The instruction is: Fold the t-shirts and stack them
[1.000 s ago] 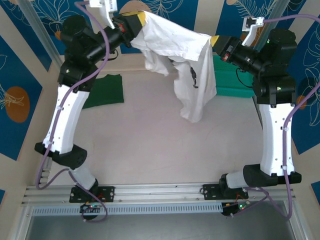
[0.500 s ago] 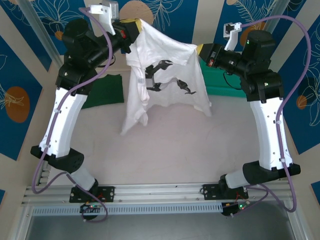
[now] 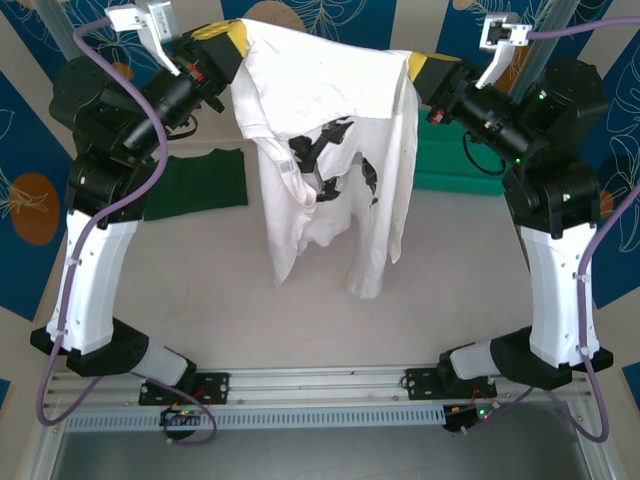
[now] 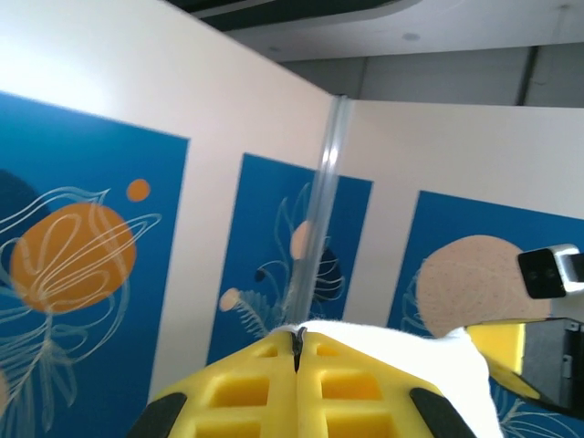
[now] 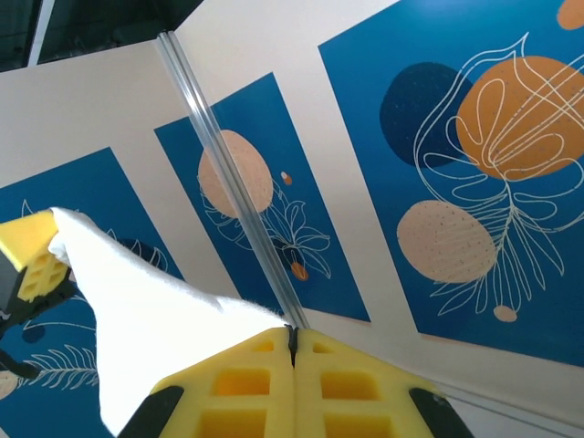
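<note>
The white t-shirt with a black print hangs in the air between both arms, its lower part dangling above the table. My left gripper is shut on its upper left edge, and the cloth stretches away to the right behind the yellow fingers in the left wrist view. My right gripper is shut on the upper right edge, and white cloth stretches away to the left in the right wrist view. The dark green t-shirt lies flat on the table at the left, under the left arm.
A teal basket stands at the back right, behind the right arm. Blue patterned walls close the table on the left, back and right. A rail with the arm bases runs along the near edge.
Both grippers have risen and spread apart, lifting the white shirt higher. The shirt hangs longer and its hem has swung toward the middle of the table.
</note>
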Robot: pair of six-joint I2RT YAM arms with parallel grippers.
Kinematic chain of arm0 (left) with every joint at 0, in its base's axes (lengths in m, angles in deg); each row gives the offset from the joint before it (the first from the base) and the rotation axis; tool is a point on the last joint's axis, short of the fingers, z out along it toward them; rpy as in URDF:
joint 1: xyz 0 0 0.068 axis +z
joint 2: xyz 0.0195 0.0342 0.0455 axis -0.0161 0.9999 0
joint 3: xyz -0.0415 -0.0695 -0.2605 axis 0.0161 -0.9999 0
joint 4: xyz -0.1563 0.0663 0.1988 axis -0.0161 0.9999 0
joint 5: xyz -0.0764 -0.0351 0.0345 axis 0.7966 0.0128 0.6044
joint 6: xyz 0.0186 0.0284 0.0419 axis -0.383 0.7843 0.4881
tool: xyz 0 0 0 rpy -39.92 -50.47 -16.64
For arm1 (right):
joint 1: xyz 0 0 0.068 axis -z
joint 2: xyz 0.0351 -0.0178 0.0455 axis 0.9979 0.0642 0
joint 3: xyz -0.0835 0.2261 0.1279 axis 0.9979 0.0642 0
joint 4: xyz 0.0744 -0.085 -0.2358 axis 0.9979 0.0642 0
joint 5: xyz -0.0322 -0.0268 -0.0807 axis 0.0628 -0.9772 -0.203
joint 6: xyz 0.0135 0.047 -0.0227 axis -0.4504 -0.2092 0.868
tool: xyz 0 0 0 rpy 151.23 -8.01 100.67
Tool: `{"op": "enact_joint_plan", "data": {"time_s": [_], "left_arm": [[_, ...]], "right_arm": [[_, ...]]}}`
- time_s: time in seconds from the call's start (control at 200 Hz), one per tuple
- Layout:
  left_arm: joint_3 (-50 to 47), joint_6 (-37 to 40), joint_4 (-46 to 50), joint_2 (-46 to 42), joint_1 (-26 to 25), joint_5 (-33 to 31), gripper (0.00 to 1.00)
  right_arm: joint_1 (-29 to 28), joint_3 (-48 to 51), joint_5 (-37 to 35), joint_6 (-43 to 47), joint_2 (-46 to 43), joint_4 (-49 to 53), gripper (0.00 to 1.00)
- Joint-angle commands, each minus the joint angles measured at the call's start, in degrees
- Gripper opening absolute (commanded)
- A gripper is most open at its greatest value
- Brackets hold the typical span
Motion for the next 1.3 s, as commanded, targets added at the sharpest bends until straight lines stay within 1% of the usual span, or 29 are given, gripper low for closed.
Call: {"op": "enact_joint_plan", "data": {"time_s": [0.0, 0.12, 0.165, 0.205, 0.225, 0.255, 0.26, 0.265, 0.3, 0.305, 0.32, 0.34, 0.345, 0.35, 0.365, 0.385, 0.43, 0.465, 0.485, 0.59, 0.67, 0.71, 0.75, 0.825, 0.945, 1.075, 1.17, 1.245, 1.295], "left_arm": [[-3.69, -0.32, 5.81, -0.51, 2.71, -13.1, 0.0], [-11.87, -9.64, 10.53, 1.12, 11.65, -17.43, 0.0], [-15.13, -12.73, 12.78, 2.78, 14.59, -20.99, 0.0], [-16.72, -16.13, 15.84, 5.37, 17.39, -23.61, 0.0], [-17.24, -17.39, 17.13, 6.85, 18.77, -24.69, 0.0], [-17.37, -18.91, 19.43, 9.39, 20.48, -26.69, 0.0], [-17.31, -19.19, 19.85, 9.85, 20.69, -26.94, 0.01], [-17.19, -19.38, 20.19, 10.43, 20.97, -27.28, 0.03], [-15.75, -19.76, 22.98, 14.1, 22.37, -29.49, 0.16], [-15.44, -19.75, 23.43, 14.79, 22.47, -29.96, 0.18], [-14.39, -19.94, 25.08, 16.41, 22.7, -31.65, 0.23], [-12.53, -20.74, 27.85, 18.82, 23.01, -33.93, 0.37], [-12.03, -21.07, 28.68, 19.31, 23.14, -34.98, 0.37], [-11.47, -21.37, 29.44, 20.03, 23.25, -34.98, 0.45], [-9.59, -22.28, 31.88, 21.57, 23.65, -35.84, 0.58], [-7.12, -22.9, 34.52, 23.71, 24.17, -36.15, 0.71], [-3.09, -21.66, 37.46, 26.79, 24.43, -37.32, 0.85], [-2.1, -20.75, 38.09, 27.64, 24.32, -37.66, 0.92], [-2.22, -20.49, 37.93, 27.53, 24.32, -37.07, 0.93], [-8.17, -20.18, 33.12, 25.2, 24.17, -30.07, 0.94], [-14.47, -21.11, 29.43, 24.07, 23.85, -20.92, 0.92], [-17.01, -21.32, 29.24, 23.92, 23.34, -18.39, 0.92], [-20.25, -20.59, 28.13, 23.67, 22.79, -15.43, 0.91], [-25.13, -20.09, 26.76, 24.14, 21.68, -11.6, 0.89], [-28.49, -20.44, 26.05, 26.96, 20.61, -7.4, 0.82], [-28.38, -21.84, 26.6, 30.34, 20.09, -7.88, 0.74], [-30.0, -23.88, 27.63, 30.25, 19.75, -11.77, 0.7], [-34.91, -25.67, 25.74, 27.84, 19.8, -15.63, 0.62], [-38.16, -26.04, 24.12, 26.18, 20.08, -17.39, 0.61]], "right_arm": [[-0.79, -1.58, -2.48, 1.91, 7.63, -0.62, 0.0], [-1.57, -8.76, -1.48, 2.63, 20.65, 4.11, 0.0], [-1.88, -10.46, -1.98, 2.75, 25.9, 4.21, 0.0], [-1.84, -14.53, -3.84, 1.96, 32.1, 6.24, 0.0], [-1.65, -17.43, -4.81, 1.6, 35.66, 7.73, 0.02], [-1.3, -22.94, -6.63, 0.85, 41.11, 10.62, 0.13], [-1.3, -22.94, -6.63, 0.85, 41.11, 10.62, 0.13], [-1.18, -24.89, -7.4, 0.54, 42.98, 11.76, 0.18], [-0.66, -31.5, -9.85, -0.92, 49.41, 15.16, 0.37], [-0.66, -31.5, -9.85, -0.92, 49.41, 15.16, 0.37], [-0.14, -36.13, -11.41, -2.14, 52.75, 17.88, 0.47], [0.49, -40.55, -12.89, -3.82, 55.84, 20.18, 0.57], [0.55, -41.61, -13.41, -4.4, 56.6, 21.3, 0.6], [0.76, -42.58, -13.66, -4.96, 57.29, 22.21, 0.62], [1.47, -45.21, -14.71, -6.68, 58.69, 24.56, 0.68], [2.39, -47.51, -15.08, -8.73, 60.48, 26.99, 0.76], [4.28, -46.93, -12.95, -12.05, 60.5, 29.88, 0.86], [5.07, -42.39, -11.35, -12.33, 58.17, 30.28, 0.87], [5.1, -38.58, -11.17, -11.7, 56.25, 29.94, 0.87], [4.25, -11.46, -12.47, -6.94, 42.04, 23.25, 0.85], [3.98, 7.83, -8.88, -6.42, 33.03, 17.9, 0.78], [3.75, 14.86, -7.66, -6.6, 30.29, 16.84, 0.77], [3.36, 21.56, -5.6, -6.03, 28.19, 15.31, 0.72], [1.37, 29.65, -4.08, -4.09, 26.71, 13.73, 0.67], [-2.26, 32.92, -5.38, -2.44, 29.11, 14.41, 0.6], [-5.23, 30.1, -8.04, -1.38, 34.63, 15.84, 0.54], [-6.92, 25.89, -11.01, -0.21, 39.67, 18.27, 0.53], [-7.54, 23.2, -12.6, -0.44, 42.84, 19.66, 0.52], [-7.81, 22.13, -13.39, -0.65, 44.24, 20.0, 0.49]]}}
